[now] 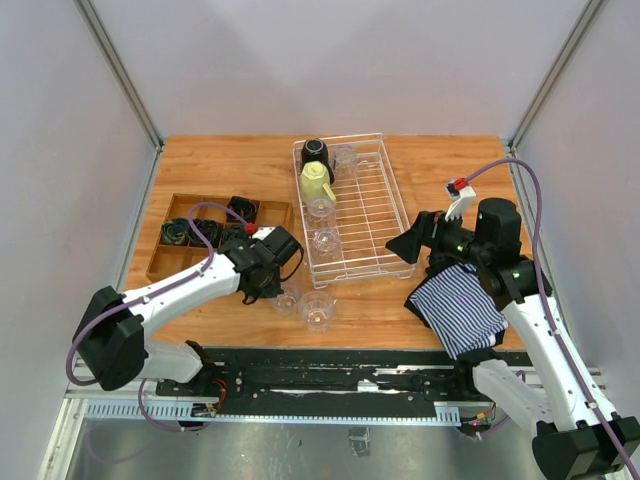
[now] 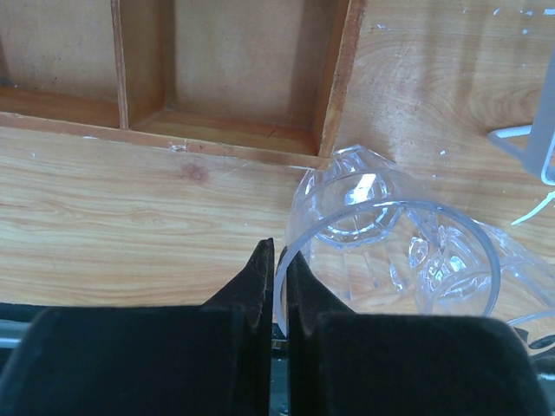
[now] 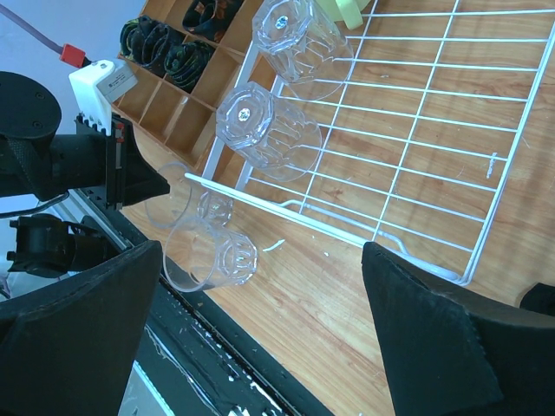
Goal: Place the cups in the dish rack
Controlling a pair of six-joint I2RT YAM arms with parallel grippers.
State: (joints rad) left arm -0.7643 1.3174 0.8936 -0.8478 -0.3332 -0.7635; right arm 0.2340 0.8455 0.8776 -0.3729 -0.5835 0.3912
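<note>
The white wire dish rack (image 1: 372,215) stands mid-table and holds a black mug (image 1: 316,154), a yellow-green mug (image 1: 317,183) and three clear tumblers (image 1: 326,241). In front of the rack's near-left corner are two more clear tumblers on the wood. My left gripper (image 2: 282,270) is shut on the rim of the left tumbler (image 2: 364,199), one finger inside and one outside. The other tumbler (image 2: 460,260) touches it on the right. My right gripper (image 3: 263,256) hangs open over the rack's near-right corner (image 3: 473,260), holding nothing.
A brown wooden compartment tray (image 1: 178,262) with dark items sits left of the rack, just behind my left gripper (image 1: 270,283). A blue-and-white striped cloth (image 1: 457,308) lies under the right arm near the front edge. The black rail (image 1: 330,365) runs along the table's near edge.
</note>
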